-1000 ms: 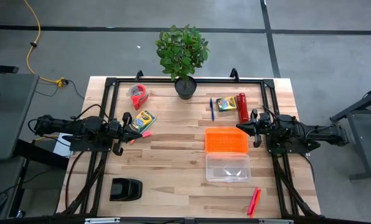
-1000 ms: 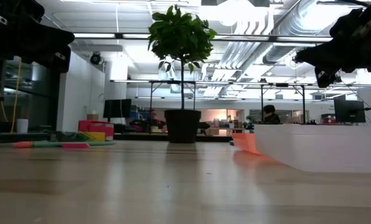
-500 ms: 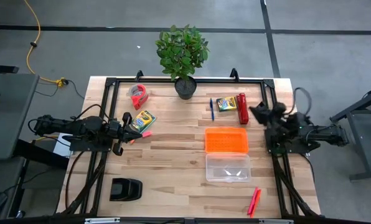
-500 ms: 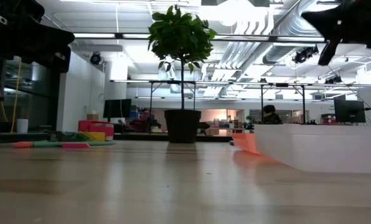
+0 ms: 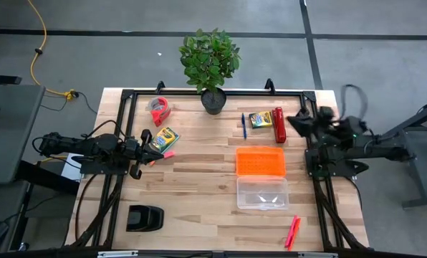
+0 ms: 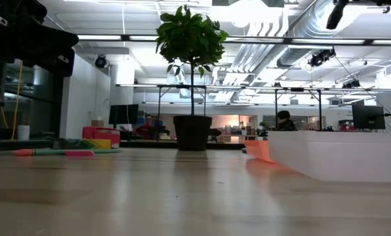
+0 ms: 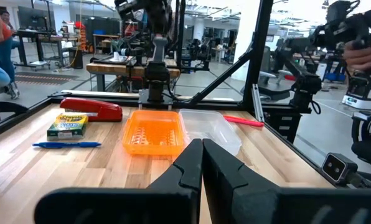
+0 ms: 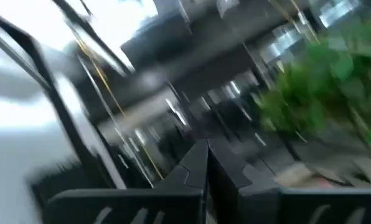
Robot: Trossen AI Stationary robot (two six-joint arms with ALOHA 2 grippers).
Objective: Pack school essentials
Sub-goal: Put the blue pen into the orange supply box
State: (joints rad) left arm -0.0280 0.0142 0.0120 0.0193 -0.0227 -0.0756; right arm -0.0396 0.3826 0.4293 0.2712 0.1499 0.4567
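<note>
One yellow-and-green crayon box (image 5: 165,137) lies flat near the table's left side, with a pink eraser (image 5: 168,153) beside it. My left gripper (image 5: 149,147) hovers shut just left of them. A second crayon box (image 5: 259,119) and a thin blue pen (image 5: 243,125) lie at the far right. My right gripper (image 5: 292,120) is shut and raised high over the table's right edge, right of a long red object (image 5: 279,124). Red-orange markers (image 5: 292,231) lie at the near right corner.
An orange tray (image 5: 261,161) and a clear tray (image 5: 262,193) sit one behind the other at centre right. A potted plant (image 5: 212,64) stands at the far edge, with a red tape roll (image 5: 160,110) to its left. A black object (image 5: 144,217) sits near left.
My right gripper has risen from beside the orange tray and swung toward the table's far edge, tipping upward. It has left the top of the low view. It stays shut. Nothing on the table has moved.
</note>
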